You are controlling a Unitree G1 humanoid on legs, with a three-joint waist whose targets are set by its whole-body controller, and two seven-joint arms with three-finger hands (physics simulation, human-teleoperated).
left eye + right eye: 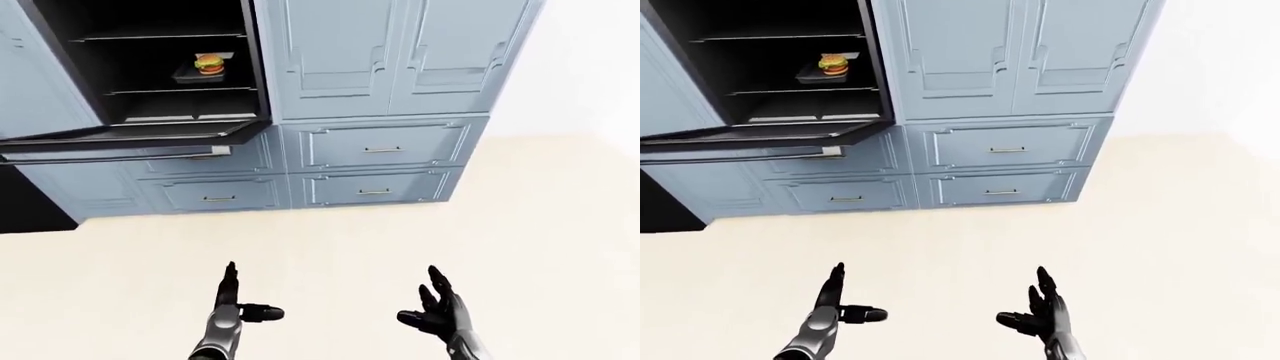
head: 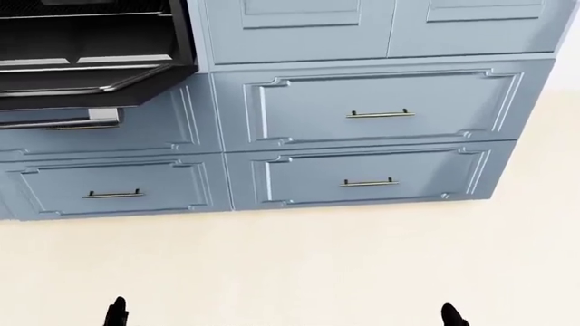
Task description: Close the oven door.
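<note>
The oven [image 1: 160,67] is a black cavity set in blue cabinetry at the top left of the left-eye view. Its door [image 1: 130,139] hangs open, folded down flat, with a metal handle bar [image 1: 110,155] along its near edge. A burger [image 1: 208,64] sits on a dark tray on a rack inside. My left hand [image 1: 240,300] and right hand [image 1: 435,304] are both open, fingers spread, low in the view over the floor, well short of the door. In the head view the door's edge [image 2: 90,88] and my fingertips [image 2: 116,311] show.
Blue drawers with bar handles [image 1: 383,149] fill the cabinet to the right of the oven, with tall cabinet doors [image 1: 390,52] above. Cream floor [image 1: 330,240] lies between me and the cabinets. A white wall [image 1: 580,67] stands at the right. A dark gap [image 1: 30,202] shows at far left.
</note>
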